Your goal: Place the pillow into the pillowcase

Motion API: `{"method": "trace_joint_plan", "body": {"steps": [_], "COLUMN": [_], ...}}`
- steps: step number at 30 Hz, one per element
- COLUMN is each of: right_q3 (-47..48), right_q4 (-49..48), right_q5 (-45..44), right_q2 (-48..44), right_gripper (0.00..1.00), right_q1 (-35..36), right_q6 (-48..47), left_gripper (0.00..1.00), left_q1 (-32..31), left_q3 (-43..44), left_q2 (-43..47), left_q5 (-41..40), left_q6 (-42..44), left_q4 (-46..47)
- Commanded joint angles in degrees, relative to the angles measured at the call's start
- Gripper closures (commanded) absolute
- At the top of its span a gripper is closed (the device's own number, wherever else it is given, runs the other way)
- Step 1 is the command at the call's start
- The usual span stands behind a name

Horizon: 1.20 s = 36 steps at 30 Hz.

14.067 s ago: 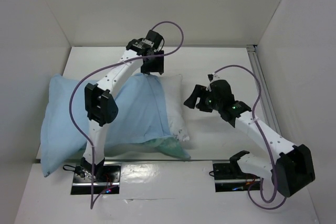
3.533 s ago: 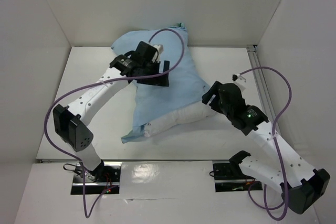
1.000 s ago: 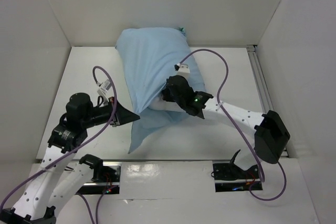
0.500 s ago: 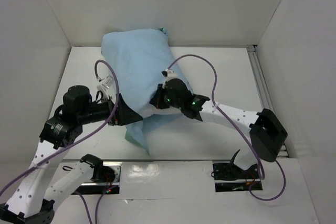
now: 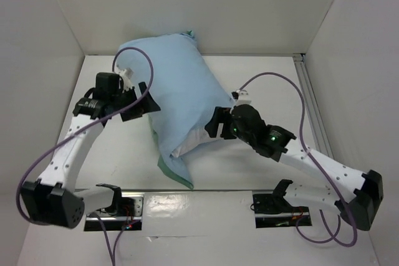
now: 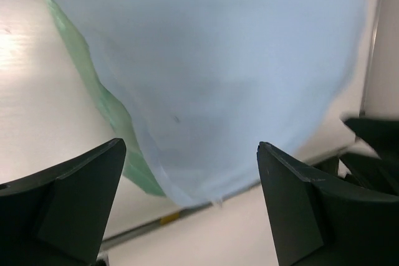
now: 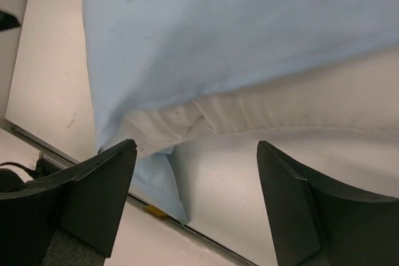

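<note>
One pillowcase at mid-table, light blue face up, plump and full, stretching from 12 o'clock by the back wall down toward 6 o'clock. One pillow inside it for most of its length, with only a white strip showing out of the mouth at about 5 o'clock of the bundle. A flap of the sea-green face trailing past the mouth at 6 o'clock, close to the near edge of the table.

Two arms: left arm and right arm, each with one gripper and one purple cable.

Left gripper at 9 o'clock of the pillowcase, just beside the blue cloth, spread wide with nothing between the fingers. In the left wrist view, only blue cloth and a green edge ahead, beyond the tips.

Right gripper at 3 o'clock of the bundle, pointing toward 9 o'clock at the exposed pillow. Likewise parted wide and gripping nothing. Contact with the pillow impossible to tell from above. From the right wrist view, blue hem draped over the ribbed white end of the pillow, two black fingers well apart at the lower corners, bare table below the cloth.

One metal rail along the table's 3 o'clock side. White walls on three sides.
</note>
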State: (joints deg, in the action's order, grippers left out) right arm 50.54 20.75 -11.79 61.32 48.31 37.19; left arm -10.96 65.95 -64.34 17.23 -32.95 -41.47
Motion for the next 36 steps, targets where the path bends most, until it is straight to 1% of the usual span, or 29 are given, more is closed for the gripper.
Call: {"method": "trace_joint_plan", "body": {"steps": [1, 2, 3, 4, 6, 7, 8, 9, 10, 12, 13, 14, 16, 17, 19, 20, 21, 22, 23, 24, 25, 26, 27, 28, 30, 31, 34, 35, 36], "right_q3": [-0.2, -0.7, -1.9, -2.5, -5.1, -6.1, -7.6, -9.1, -12.1, -14.1, -14.8, -15.3, -15.3, -15.3, -14.3, -12.5, -11.0, -9.3, -6.1, -4.6, -3.3, -0.9, 0.2, 1.2, 4.8, 6.2, 11.3, 12.5, 13.2], "right_q4": [10.3, 11.1, 11.8, 12.5, 12.6, 11.3, 10.2, 8.5, 4.6, -0.3, -2.4, -6.0, -10.4, -14.6, -17.8, -19.2, -19.2, -19.2, -18.5, -18.5, -18.5, -18.5, -18.5, -19.2, -20.0, -20.0, -20.1, -19.5, -19.5], "right_q5": [-5.4, -6.2, -7.0, -8.8, -10.1, -10.1, -10.1, -8.9, -5.8, -1.6, 0.4, 3.4, 5.5, 6.1, 6.1, 6.1, 6.1, 6.1, 6.1, 5.6, 5.6, 6.4, 7.4, 8.0, 11.4, 12.5, 14.2, 14.9, 15.7], "right_q2": [-7.1, -8.9, -10.6, -13.6, -15.9, -17.5, -18.2, -18.3, -18.3, -16.5, -14.9, -11.3, -7.5, -3.8, 0.0, 4.0, 6.0, 7.8, 11.0, 12.2, 13.4, 14.4, 16.0, 16.9, 19.8, 21.0, 25.3, 26.2, 27.1], "right_gripper": [0.14, 0.13, 0.12, 0.10, 0.10, 0.10, 0.12, 0.14, 0.16, 0.17, 0.18, 0.18, 0.18, 0.20, 0.23, 0.34, 0.45, 0.55, 0.65, 0.84, 0.91, 0.95, 1.00, 1.00, 1.00, 1.00, 1.00, 1.00, 1.00], "right_q1": [-0.3, -0.3, -0.3, -0.3, -1.5, -1.5, -2.3, -2.9, -4.4, -6.3, -8.2, -8.8, -10.2, -10.2, -10.7, -11.9, -12.7, -14.5, -15.2, -15.9, -16.8, -19.0, -20.1, -21.2, -24.7, -26.3, -27.5, -28.2, -28.2], "right_q6": [5.4, 7.1, 10.8, 12.8, 18.4, 20.2, 21.8, 23.4, 24.0, 24.0, 23.4, 23.4, 21.3, 20.6, 17.9, 17.0, 15.9, 13.2, 11.9, 10.8, 9.6, 7.0, 5.9, 4.6, 1.5, -0.3, -2.7, -3.5, -3.5], "left_gripper": [0.00, 0.00, 0.00, 0.00, 0.00, 0.00, 0.00, 0.00, 0.00, 0.00, 0.00, 0.00, 0.00, 0.00, 0.00, 0.06, 0.55, 0.94, 1.00, 1.00, 1.00, 1.00, 1.00, 1.00, 1.00, 1.00, 1.00, 0.90, 0.68], "left_q1": [7.8, 9.5, 11.0, 13.0, 13.6, 14.4, 14.4, 14.4, 14.9, 14.4, 14.4, 13.7, 12.8, 12.0, 11.2, 11.2, 11.2, 11.2, 12.1, 12.6, 13.2, 14.4, 15.0, 15.0, 15.8, 15.8, 15.2, 14.7, 14.7], "left_q3": [1.3, 1.3, 1.3, 1.3, 4.2, 5.6, 7.0, 10.0, 11.3, 13.5, 16.0, 17.7, 21.9, 23.0, 24.6, 24.6, 23.8, 22.0, 21.2, 19.7, 17.7, 13.0, 10.9, 9.0, 4.6, 2.4, 0.1, 0.1, 0.7], "left_q2": [-6.2, -7.7, -9.3, -11.0, -17.4, -19.9, -22.6, -27.5, -29.7, -33.2, -36.7, -38.6, -42.1, -45.1, -47.2, -47.8, -47.8, -47.8, -47.8, -45.0, -43.0, -40.5, -38.0, -32.6, -27.2, -22.4, -16.9, -15.6, -14.9], "left_q5": [1.8, 3.3, 5.9, 5.9, 5.9, 5.9, 6.7, 7.4, 8.2, 8.8, 8.8, 8.8, 9.3, 9.3, 10.4, 12.1, 13.9, 16.1, 16.1, 16.7, 16.7, 16.0, 15.4, 14.6, 11.3, 9.9, 8.1, 7.1, 6.2], "left_q6": [-0.6, -1.5, -2.7, -2.7, -3.3, -3.3, -3.3, -4.0, -4.0, -4.5, -5.0, -5.0, -5.0, -5.0, -5.5, -5.5, -5.5, -6.3, -6.3, -7.0, -7.0, -7.0, -7.0, -7.0, -5.4, -4.6, -4.0, -2.5, -1.5], "left_q4": [9.8, 12.3, 16.6, 18.5, 21.2, 22.6, 23.1, 23.1, 24.1, 27.3, 28.0, 28.0, 28.0, 28.0, 28.6, 29.6, 30.8, 32.1, 32.2, 32.9, 33.5, 34.3, 34.4, 34.4, 30.4, 29.2, 23.9, 22.2, 20.4]}}
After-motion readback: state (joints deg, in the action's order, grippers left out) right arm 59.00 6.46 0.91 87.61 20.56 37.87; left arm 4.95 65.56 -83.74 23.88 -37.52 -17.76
